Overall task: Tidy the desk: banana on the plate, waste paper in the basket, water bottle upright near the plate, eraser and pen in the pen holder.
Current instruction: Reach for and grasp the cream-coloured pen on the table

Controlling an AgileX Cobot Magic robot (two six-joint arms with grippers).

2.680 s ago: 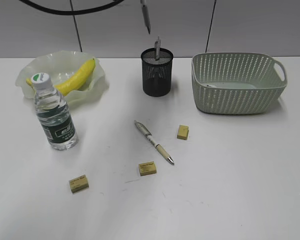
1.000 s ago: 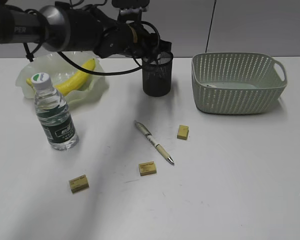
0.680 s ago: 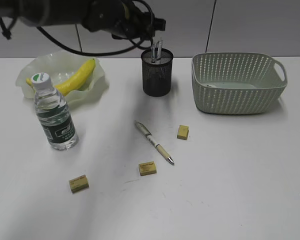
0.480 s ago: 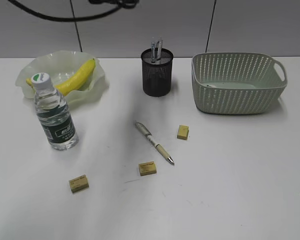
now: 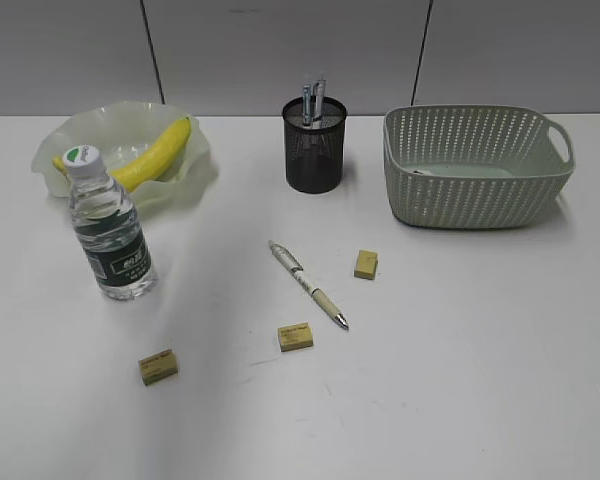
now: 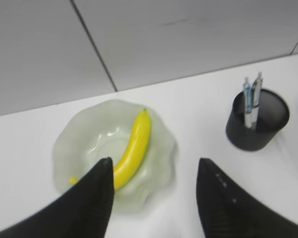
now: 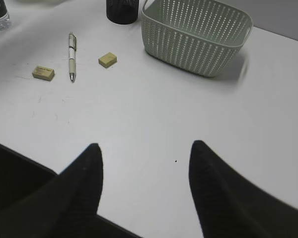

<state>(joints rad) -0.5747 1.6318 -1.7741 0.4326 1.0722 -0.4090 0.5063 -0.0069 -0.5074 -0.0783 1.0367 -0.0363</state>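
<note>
Desk (image 5: 460, 380): white tabletop filling most of the exterior view, with a grey panelled wall along the top of the frame.
Nearest eraser (image 5: 157, 367): small yellow block at lower left of the exterior view, lying alone on the desk.
Second eraser (image 5: 295, 336): yellow block at lower centre, just left of the pen's tip end.
Pen (image 5: 308, 284): cream and silver, lying slanted at the centre of the frame, between the second and third erasers.
Third eraser (image 5: 366, 264): yellow block right of the pen, in front of the basket.
Water bottle (image 5: 109, 225): upright at middle left, green label, white-and-green cap, just in front of the plate.
Plate (image 5: 195, 160): pale-green wavy dish at upper left of the exterior view.
Banana (image 5: 156, 154): lies inside the plate, slanted, one tip toward the upper right.
Pen holder (image 5: 314, 145): black mesh cup at upper centre, with two pens standing in it.
Basket (image 5: 475, 165): sage-green, perforated, at upper right; a pale scrap shows on its floor, too unclear to name.
Left gripper (image 6: 154, 198): dark fingers spread wide at the bottom of the left wrist view, nothing between them, above the plate's near edge.
Right gripper (image 7: 145, 191): fingers spread wide at the bottom of the right wrist view, nothing between them, over bare desk.
</note>
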